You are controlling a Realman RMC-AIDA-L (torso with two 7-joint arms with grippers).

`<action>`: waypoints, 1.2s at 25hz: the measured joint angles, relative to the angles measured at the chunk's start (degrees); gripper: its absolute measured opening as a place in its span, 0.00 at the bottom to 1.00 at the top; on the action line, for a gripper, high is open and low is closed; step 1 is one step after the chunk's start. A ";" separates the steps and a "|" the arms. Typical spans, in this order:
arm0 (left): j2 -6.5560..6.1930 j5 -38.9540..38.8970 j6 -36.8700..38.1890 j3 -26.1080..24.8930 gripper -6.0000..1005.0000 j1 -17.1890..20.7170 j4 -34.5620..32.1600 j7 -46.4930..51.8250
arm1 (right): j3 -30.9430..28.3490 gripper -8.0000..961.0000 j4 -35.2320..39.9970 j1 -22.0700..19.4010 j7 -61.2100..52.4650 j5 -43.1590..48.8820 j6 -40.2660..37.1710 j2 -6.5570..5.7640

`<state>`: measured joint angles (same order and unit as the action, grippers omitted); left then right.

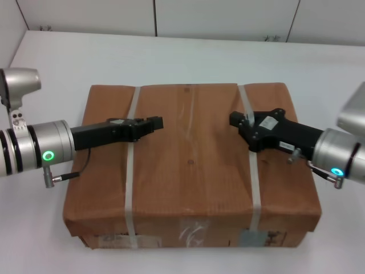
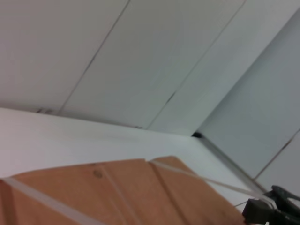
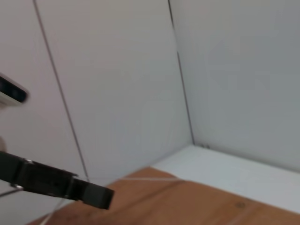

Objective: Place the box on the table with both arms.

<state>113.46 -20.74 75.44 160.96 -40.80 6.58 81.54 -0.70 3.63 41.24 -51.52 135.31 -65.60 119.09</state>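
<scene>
The box (image 1: 191,171) is lying flat on the table (image 1: 188,57), centred before me, labels facing six o'clock. My left gripper (image 1: 153,124) is reaching in from nine o'clock over the left strap (image 1: 130,177), and my right gripper (image 1: 236,121) from three o'clock over the right strap (image 1: 252,182). Both are closed.

Wall panels (image 1: 228,17): pale grey-white, flat, along the far side of the scene, divided by thin dark vertical seams. Two panelled walls meet in a corner (image 2: 196,135) at the far side. Small dark marks (image 1: 272,39) sit low on the panels, too small to identify.
</scene>
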 joint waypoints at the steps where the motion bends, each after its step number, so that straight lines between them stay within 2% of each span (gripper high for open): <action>1: 0.16 0.06 -1.02 0.03 0.11 -0.04 -0.06 -0.20 | 0.12 0.02 -0.72 0.53 0.00 0.05 1.97 0.00; 4: 0.91 0.22 -4.65 0.10 0.11 -0.44 -0.12 -0.65 | 0.36 0.02 -3.50 2.42 0.02 0.46 9.07 0.00; 10: 2.27 0.99 -11.84 0.15 0.11 -1.99 -0.33 -1.67 | 0.42 0.02 -4.90 3.68 0.02 0.62 14.16 -0.01; 21: 2.78 2.03 -17.79 0.14 0.11 -2.30 -0.48 -2.00 | 0.53 0.02 -7.67 4.79 -0.61 0.66 22.99 0.00; 30: 2.98 1.97 -18.51 0.27 0.11 -1.36 -0.47 -3.27 | 0.16 0.03 -8.04 3.78 -0.58 0.44 23.68 -0.01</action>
<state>116.44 -18.76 56.93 161.23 -42.17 6.11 78.27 -0.54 -4.40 45.02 -52.10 135.76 -41.93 119.08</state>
